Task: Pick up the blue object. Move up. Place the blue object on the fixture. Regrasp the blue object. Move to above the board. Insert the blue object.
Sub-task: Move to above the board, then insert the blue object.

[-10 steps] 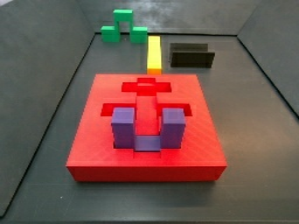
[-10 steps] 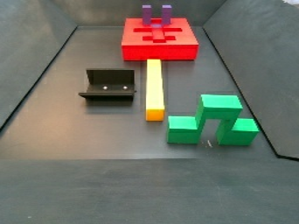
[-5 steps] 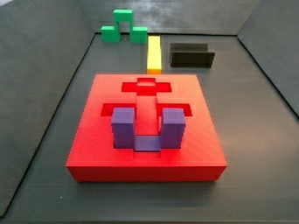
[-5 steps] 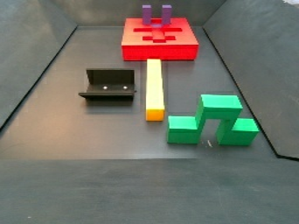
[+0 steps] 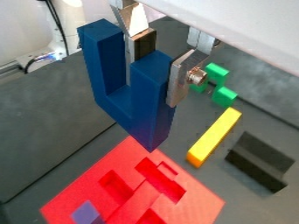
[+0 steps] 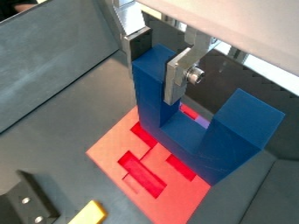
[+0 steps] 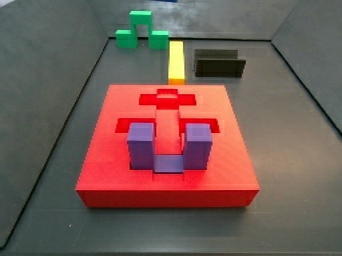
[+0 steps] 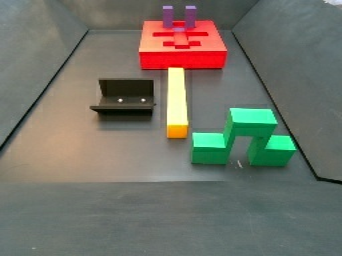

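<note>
In both wrist views my gripper [image 5: 156, 63] [image 6: 160, 63] is shut on one prong of the blue object [image 5: 135, 96] [image 6: 176, 114], a dark blue U-shaped block. The block hangs base down, well above the board [image 5: 105, 188] [image 6: 128, 149], a red slab with cross-shaped recesses. Neither side view shows the gripper, and only a sliver of the blue object shows at the top edge of one. The board [image 7: 120, 165] [image 8: 154, 48] lies on the floor, and the black fixture [image 7: 219, 64] [image 8: 124, 97] [image 5: 260, 157] stands apart from it.
A purple U-shaped block [image 7: 168, 145] [image 8: 179, 14] stands in the board with its prongs up. A yellow bar [image 7: 178, 58] [image 8: 177, 100] [image 5: 215, 137] lies between the board and the green blocks [image 7: 139, 28] [image 8: 243, 138] [image 5: 218, 79]. Dark walls enclose the floor.
</note>
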Motion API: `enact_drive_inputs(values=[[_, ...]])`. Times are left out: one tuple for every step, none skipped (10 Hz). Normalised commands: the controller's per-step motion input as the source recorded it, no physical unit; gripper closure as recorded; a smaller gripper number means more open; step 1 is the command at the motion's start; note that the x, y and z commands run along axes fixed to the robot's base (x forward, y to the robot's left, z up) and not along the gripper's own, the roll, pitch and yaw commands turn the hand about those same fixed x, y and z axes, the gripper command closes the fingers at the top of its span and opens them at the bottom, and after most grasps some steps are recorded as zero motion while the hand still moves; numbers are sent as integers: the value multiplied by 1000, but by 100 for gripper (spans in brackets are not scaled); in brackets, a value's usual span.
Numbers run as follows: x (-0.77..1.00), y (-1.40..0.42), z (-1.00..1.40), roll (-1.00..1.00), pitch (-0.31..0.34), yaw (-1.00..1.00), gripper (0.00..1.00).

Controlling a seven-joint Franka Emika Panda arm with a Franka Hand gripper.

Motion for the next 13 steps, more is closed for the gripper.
enact_drive_inputs(values=[[-21,8,1,-210,-8,-9,100],[-154,0,-409,116,-140,106,100],[-194,0,-651,230,-213,177,100],[-146,31,-557,236,-247,226,100],[-123,46,-529,246,-251,223,100],[-114,26,-540,276,-224,169,100],[0,0,-629,280,-150,20,100],[243,-23,-746,263,-73,-114,100],[586,0,-780,200,0,-369,100],[549,9,-651,66,0,-420,100],[509,103,-580,0,-10,-311,100],[409,109,-563,-36,0,-63,100],[371,137,-363,-194,26,0,100]])
